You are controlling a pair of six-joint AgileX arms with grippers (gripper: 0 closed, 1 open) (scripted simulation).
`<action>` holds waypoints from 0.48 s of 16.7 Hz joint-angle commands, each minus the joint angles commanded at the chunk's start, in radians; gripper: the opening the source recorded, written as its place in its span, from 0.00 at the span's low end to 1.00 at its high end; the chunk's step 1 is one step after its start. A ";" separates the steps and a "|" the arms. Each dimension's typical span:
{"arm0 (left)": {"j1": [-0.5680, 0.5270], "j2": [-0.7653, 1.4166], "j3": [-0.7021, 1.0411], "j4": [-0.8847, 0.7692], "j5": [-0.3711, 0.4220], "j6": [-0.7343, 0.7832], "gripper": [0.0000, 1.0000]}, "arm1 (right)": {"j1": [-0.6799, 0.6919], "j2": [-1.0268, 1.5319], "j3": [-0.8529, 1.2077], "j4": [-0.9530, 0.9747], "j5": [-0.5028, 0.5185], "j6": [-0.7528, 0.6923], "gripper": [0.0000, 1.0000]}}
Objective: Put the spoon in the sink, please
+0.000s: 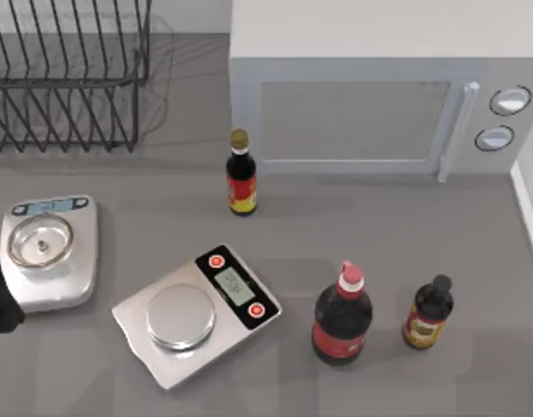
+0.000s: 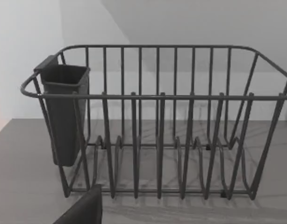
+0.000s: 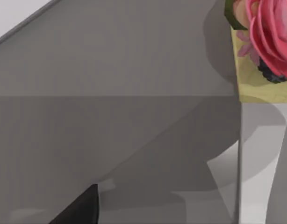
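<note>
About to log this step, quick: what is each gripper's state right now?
Left gripper: at the table's left edge, cannot be told.
Right gripper: cannot be told.

Even, soft light fills the scene; the dish rack (image 1: 67,78) and soy sauce bottle (image 1: 241,174) cast faint shadows on the grey table (image 1: 353,234), without glare.

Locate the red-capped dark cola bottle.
In the top view, the red-capped dark cola bottle stands front right on the table, between the silver kitchen scale and the small brown sauce bottle.
</note>
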 joint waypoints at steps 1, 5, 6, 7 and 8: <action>0.000 0.000 0.000 0.000 0.000 0.000 1.00 | 0.000 0.000 0.000 0.000 0.000 0.000 0.32; 0.000 0.000 0.000 0.000 0.000 0.000 1.00 | 0.000 0.000 0.000 0.000 0.000 0.000 0.02; 0.000 0.000 0.000 0.000 0.000 0.000 1.00 | 0.000 0.000 0.000 0.000 0.000 0.000 0.00; 0.000 0.000 0.000 0.000 0.000 0.000 1.00 | 0.000 0.000 0.000 0.000 0.000 0.000 0.00; 0.000 0.000 0.000 0.000 0.000 0.000 1.00 | 0.000 0.000 0.000 0.000 0.000 0.000 0.00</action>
